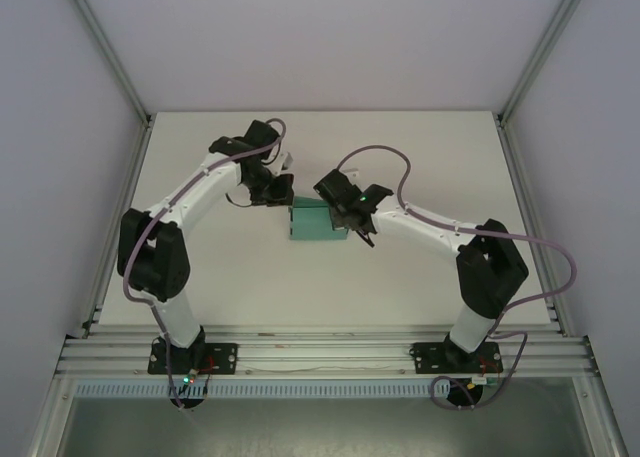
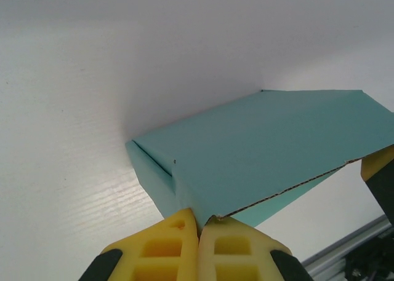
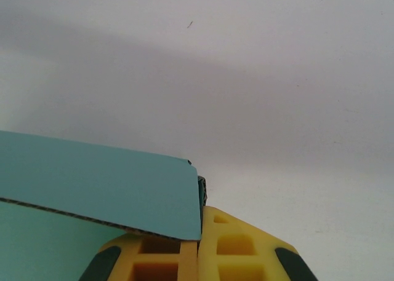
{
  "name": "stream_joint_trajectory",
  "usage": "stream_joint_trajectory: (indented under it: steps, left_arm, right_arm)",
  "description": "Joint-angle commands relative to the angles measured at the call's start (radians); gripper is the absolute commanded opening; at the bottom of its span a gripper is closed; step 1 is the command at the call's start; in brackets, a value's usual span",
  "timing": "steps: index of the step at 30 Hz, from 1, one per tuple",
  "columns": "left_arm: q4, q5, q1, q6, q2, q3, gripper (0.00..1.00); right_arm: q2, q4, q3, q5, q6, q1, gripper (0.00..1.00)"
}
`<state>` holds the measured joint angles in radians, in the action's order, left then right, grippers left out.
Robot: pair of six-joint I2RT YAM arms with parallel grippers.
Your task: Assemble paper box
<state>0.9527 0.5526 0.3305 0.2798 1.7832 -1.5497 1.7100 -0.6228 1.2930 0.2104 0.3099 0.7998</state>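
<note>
Both the left gripper (image 2: 198, 227) and right gripper (image 3: 203, 229), fingers together, touch the box (image 1: 318, 225); uneven pushing could crease or skid it.

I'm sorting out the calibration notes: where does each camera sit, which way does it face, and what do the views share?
Top external: above and behind the bases, looking down on the table, with both arms, the left gripper and the right gripper at the paper box.
Left wrist: on the left arm, looking along its closed yellow fingers at the box's teal top.
Right wrist: on the right arm, looking past its closed yellow fingers along a box flap.
Shared: all three show the box.
</note>
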Motion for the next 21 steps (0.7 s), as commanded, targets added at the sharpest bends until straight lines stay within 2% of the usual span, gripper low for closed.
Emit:
stream_joint_trajectory:
  steps: [1, 4, 13, 19, 21]
  left_arm:
    - [0.066, 0.105, -0.008, 0.003, 0.019, -0.023, 0.00]
    - [0.029, 0.164, -0.012, 0.022, 0.017, -0.008, 0.00]
    - [0.063, 0.332, -0.079, 0.038, 0.049, -0.056, 0.00]
    - [0.071, 0.331, -0.084, 0.047, 0.048, -0.047, 0.00]
    - [0.085, 0.245, -0.082, 0.032, 0.046, -0.043, 0.00]
  right_arm:
    - [0.079, -0.140, -0.082, -0.081, 0.004, 0.016, 0.00]
    - [0.088, -0.141, -0.081, -0.088, 0.004, 0.019, 0.00]
    - [0.089, -0.135, -0.099, -0.059, -0.015, 0.023, 0.00]
    - [0.099, -0.132, -0.108, -0.059, -0.019, 0.027, 0.00]
    - [0.093, -0.131, -0.112, -0.048, -0.017, 0.026, 0.00]
